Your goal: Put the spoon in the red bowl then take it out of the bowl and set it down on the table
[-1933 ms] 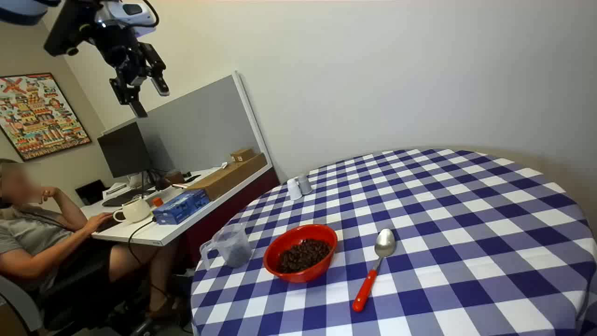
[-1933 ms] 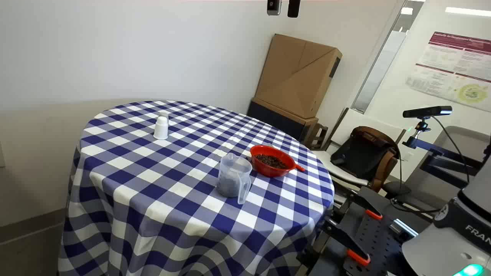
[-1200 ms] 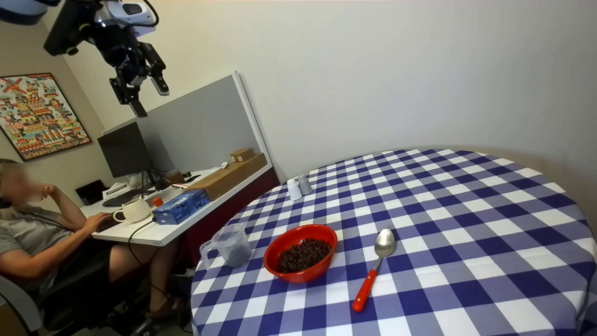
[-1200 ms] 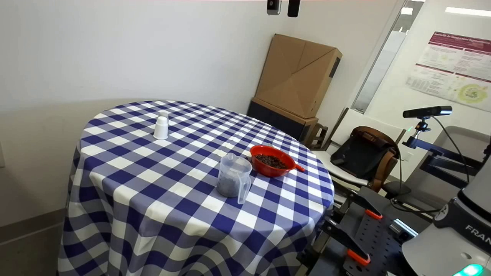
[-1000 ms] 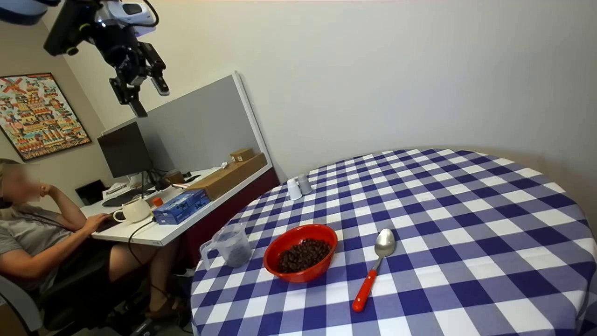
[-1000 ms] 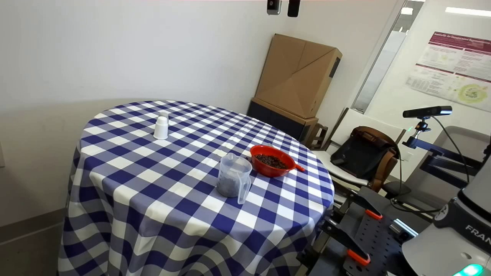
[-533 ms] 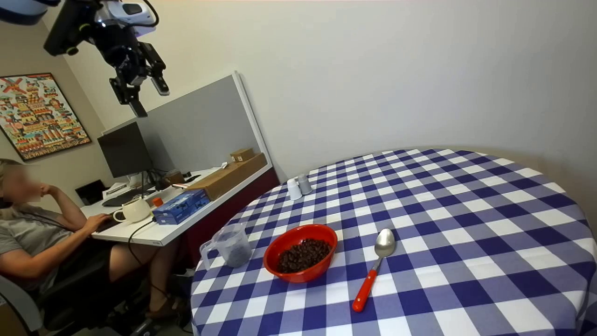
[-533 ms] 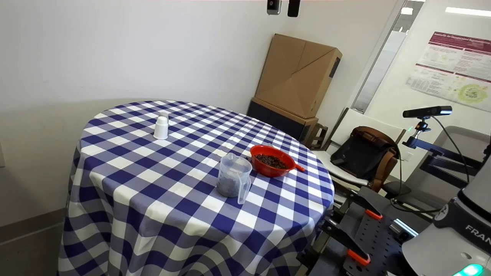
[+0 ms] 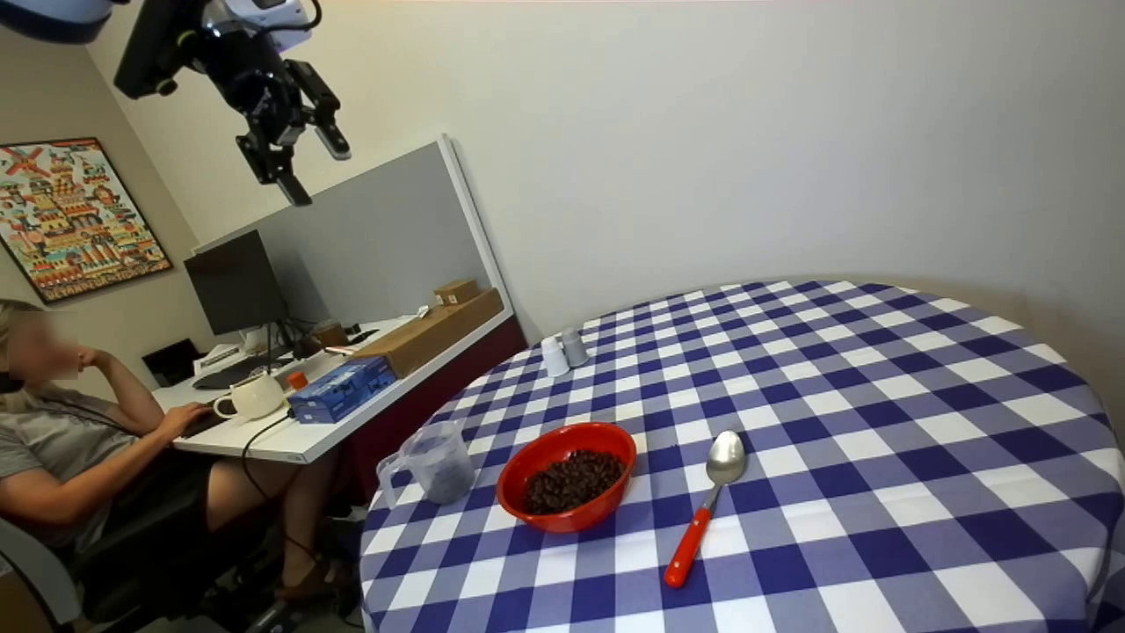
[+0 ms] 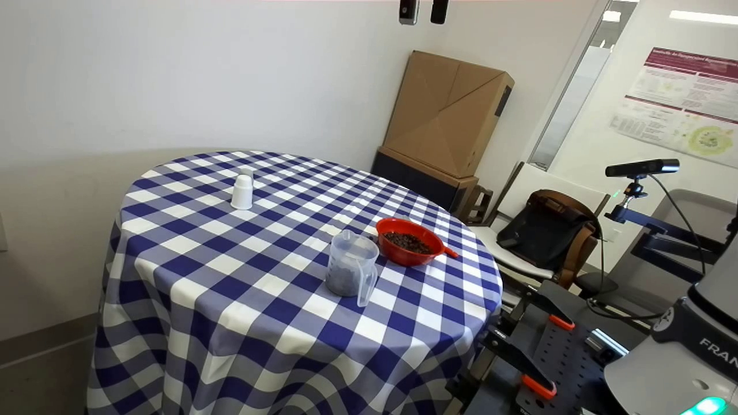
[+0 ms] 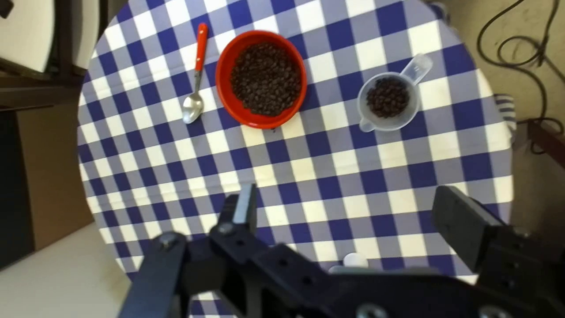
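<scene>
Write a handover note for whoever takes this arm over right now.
Tool: open, holding nothing, raised above the table.
Red-handled spoon: lying on the table, beside the red bowl but not touching it.
Red bowl: on the table, with dark beans inside.
Done: can't tell whether the spoon has been in the bowl yet.
Left: if not, everything: spoon in, out, down on the table.
</scene>
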You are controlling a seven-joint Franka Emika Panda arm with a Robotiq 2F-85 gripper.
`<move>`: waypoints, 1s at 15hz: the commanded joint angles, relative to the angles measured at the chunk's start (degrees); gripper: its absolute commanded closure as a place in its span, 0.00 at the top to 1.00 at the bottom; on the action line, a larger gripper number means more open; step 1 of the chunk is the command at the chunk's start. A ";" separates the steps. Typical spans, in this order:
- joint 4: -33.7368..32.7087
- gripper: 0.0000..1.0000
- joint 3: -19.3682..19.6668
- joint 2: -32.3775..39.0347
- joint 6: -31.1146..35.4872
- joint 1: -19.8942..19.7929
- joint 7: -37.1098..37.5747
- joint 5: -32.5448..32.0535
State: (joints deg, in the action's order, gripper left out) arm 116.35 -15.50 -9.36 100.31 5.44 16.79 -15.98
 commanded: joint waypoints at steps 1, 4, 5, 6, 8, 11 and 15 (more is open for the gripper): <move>-0.69 1.00 4.07 1.18 3.96 -2.26 4.59 -7.59; -1.99 1.00 8.90 3.75 6.07 -5.78 7.09 -10.64; -2.20 1.00 10.91 4.80 7.46 -7.01 5.52 -10.40; -2.59 1.00 12.61 5.95 8.56 -8.01 4.06 -9.79; -3.35 1.00 16.08 8.87 11.04 -9.96 -0.27 -7.81; -4.42 1.00 19.85 13.91 14.16 -12.05 -10.53 -7.12; -5.80 1.00 21.90 19.44 15.75 -13.64 -21.84 -4.57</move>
State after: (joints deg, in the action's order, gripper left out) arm 113.57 5.61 5.88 115.62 -7.69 2.06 -23.61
